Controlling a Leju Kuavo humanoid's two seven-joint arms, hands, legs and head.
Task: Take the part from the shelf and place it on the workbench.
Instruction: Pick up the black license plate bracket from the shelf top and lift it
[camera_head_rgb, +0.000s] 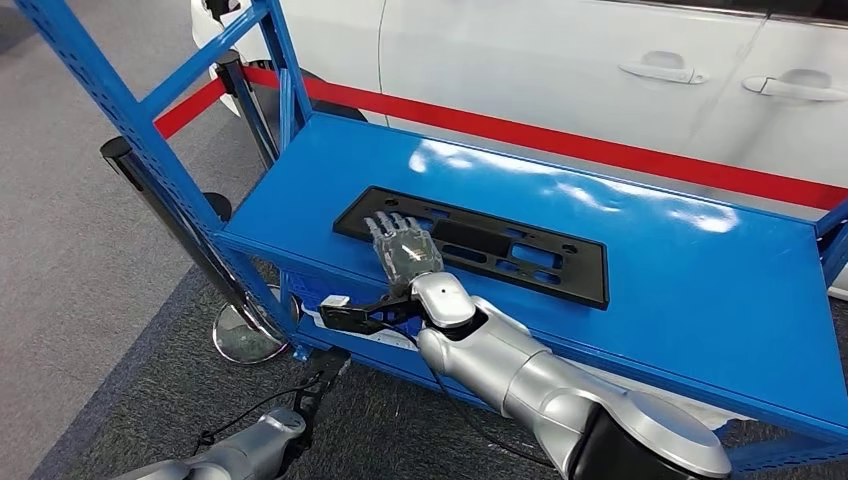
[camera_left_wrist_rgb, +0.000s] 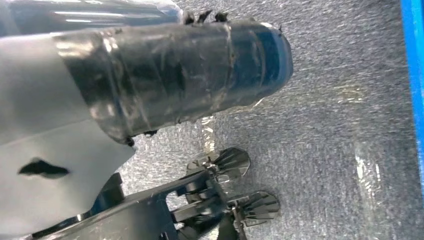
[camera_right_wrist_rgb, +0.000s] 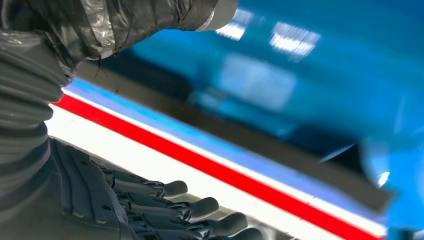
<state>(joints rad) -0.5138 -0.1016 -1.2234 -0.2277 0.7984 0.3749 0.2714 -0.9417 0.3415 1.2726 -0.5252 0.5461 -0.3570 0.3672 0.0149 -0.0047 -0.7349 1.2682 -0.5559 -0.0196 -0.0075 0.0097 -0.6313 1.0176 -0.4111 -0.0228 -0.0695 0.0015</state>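
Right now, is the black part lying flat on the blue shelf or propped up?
Flat: the black part lies on the blue shelf, the right hand spread above it.

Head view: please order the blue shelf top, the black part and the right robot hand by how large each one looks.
1. blue shelf top, by far the largest.
2. black part, a long flat frame.
3. right robot hand, smallest; it lies over the part's left end.

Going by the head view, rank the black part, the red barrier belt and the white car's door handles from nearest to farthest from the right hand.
From the right hand:
1. Black part, flat on the blue shelf, directly under the fingers.
2. Red barrier belt, behind the shelf.
3. Door handles, on the white car beyond the belt.
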